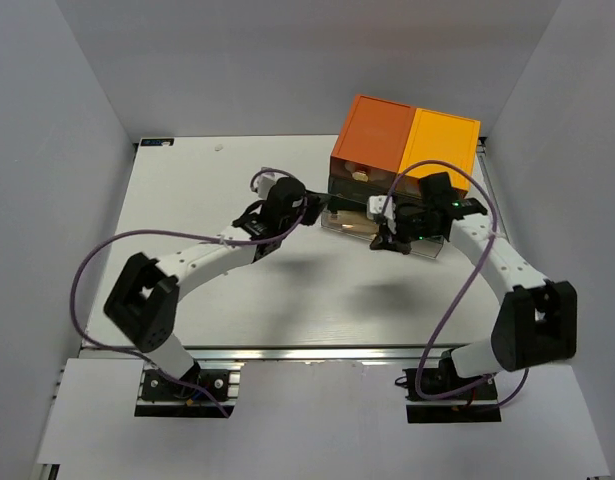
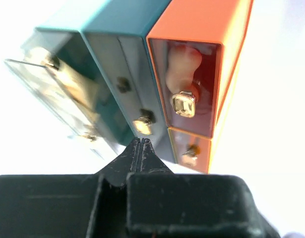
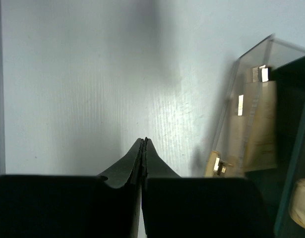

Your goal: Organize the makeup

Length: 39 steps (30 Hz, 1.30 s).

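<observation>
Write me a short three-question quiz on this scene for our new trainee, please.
1. True or false: the left gripper is open.
2. Which drawer holds the pinkish sponge? A teal, B orange, C clear.
3. Fill in: each drawer knob is ___-coloured.
Key: 1 false; 2 B, the orange drawer; 3 gold.

A pale pinkish shape (image 2: 183,67) behind the orange drawer front (image 2: 208,94) is too blurred to name, and the clear drawer (image 3: 249,124) runs off the right wrist view.
</observation>
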Tool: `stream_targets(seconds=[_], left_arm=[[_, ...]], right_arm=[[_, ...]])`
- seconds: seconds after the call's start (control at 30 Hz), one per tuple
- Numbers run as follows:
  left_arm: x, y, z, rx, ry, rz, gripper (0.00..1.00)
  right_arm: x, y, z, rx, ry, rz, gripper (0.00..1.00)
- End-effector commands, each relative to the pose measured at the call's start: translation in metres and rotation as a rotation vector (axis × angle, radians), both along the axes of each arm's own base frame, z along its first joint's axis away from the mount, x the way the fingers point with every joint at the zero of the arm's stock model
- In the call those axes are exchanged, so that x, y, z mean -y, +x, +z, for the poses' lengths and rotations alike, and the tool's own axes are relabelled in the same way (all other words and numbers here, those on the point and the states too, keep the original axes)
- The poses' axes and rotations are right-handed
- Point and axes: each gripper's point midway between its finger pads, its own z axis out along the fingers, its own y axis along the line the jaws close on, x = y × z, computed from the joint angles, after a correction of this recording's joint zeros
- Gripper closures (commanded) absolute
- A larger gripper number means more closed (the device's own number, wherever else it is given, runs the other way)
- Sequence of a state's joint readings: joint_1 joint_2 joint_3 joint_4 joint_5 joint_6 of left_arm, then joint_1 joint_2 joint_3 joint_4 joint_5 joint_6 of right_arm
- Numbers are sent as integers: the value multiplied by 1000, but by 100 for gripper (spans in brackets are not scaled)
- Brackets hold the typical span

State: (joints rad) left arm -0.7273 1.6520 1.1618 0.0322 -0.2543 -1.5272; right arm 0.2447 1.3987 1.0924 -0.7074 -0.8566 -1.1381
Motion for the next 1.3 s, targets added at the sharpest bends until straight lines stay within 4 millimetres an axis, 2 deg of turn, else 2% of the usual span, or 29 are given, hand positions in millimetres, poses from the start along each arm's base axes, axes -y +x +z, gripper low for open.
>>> stream_targets(seconds=[0.0,0.03,0.07,0.1,0.13,0.2,0.23,0.27,0.3,0.33,0.37,0.43,0.5,0.53,0.6,0.63,0.77,0.9,0.97,1.0,1.03,1.07,1.1,1.13,1.17,1.2,1.23,1.27], left_arm=[[-50,-19,-22,2,280,18,100],[-61,-24,-16,19,313,17,98],[-72,-30,-25,-11,349,26,90],[-85,-36,-36,-33,379,51,73],[-97,-39,-27,-20,366,72,65],[-115,-42,-25,-6,365,109,50],[-130,-47,-23,6,365,136,37],[-138,-49,-21,17,365,155,31],[-147,-51,-19,25,365,178,24],[-160,-52,-20,28,382,218,13],[-167,-55,-11,48,374,239,8],[-181,-59,-12,45,406,268,2],[-186,-62,-10,49,420,265,2],[-188,-62,-11,45,425,265,2],[-187,-66,-17,31,431,247,2],[-186,-67,-20,23,431,240,2],[-187,-72,-29,3,434,225,2],[-190,-75,-31,5,440,227,2],[-190,-76,-31,10,438,226,2],[-191,-77,-32,10,443,226,2],[-191,-78,-31,17,442,222,2],[-191,-78,-30,27,439,220,2],[-191,-79,-32,29,442,215,2],[-192,-79,-32,41,453,206,2],[-190,-78,-24,76,432,206,2],[-190,-79,-23,87,429,202,2],[-191,-82,-28,89,438,191,2],[-190,-82,-21,117,420,193,2]], right_arm=[[0,-1,-37,-61,-197,-5,100],[7,22,-54,-14,-290,-84,100],[8,24,-69,-20,-338,-122,100],[4,26,-79,-36,-374,-176,100],[9,52,-89,32,-423,-282,100],[11,64,-103,62,-462,-376,100],[21,74,-111,80,-509,-457,100],[19,92,-106,145,-480,-520,100],[22,100,-107,182,-493,-566,100],[35,106,-113,221,-545,-639,100],[34,122,-105,293,-515,-688,100],[44,134,-105,366,-546,-771,100],[46,149,-96,437,-521,-832,100],[49,153,-98,452,-529,-850,100],[54,165,-89,517,-526,-913,100],[58,168,-91,529,-544,-934,100],[55,179,-79,563,-511,-968,100],[52,183,-77,566,-509,-961,100],[46,177,-78,535,-495,-910,100],[42,174,-71,528,-467,-895,100],[28,170,-69,495,-413,-838,100],[27,148,-86,388,-480,-738,97],[11,143,-67,341,-443,-650,84],[-16,117,-69,203,-350,-511,77],[-17,98,-70,97,-337,-477,67],[-25,89,-54,65,-269,-469,60],[-35,80,-46,13,-208,-453,51],[-42,75,-38,-87,-142,-524,49]])
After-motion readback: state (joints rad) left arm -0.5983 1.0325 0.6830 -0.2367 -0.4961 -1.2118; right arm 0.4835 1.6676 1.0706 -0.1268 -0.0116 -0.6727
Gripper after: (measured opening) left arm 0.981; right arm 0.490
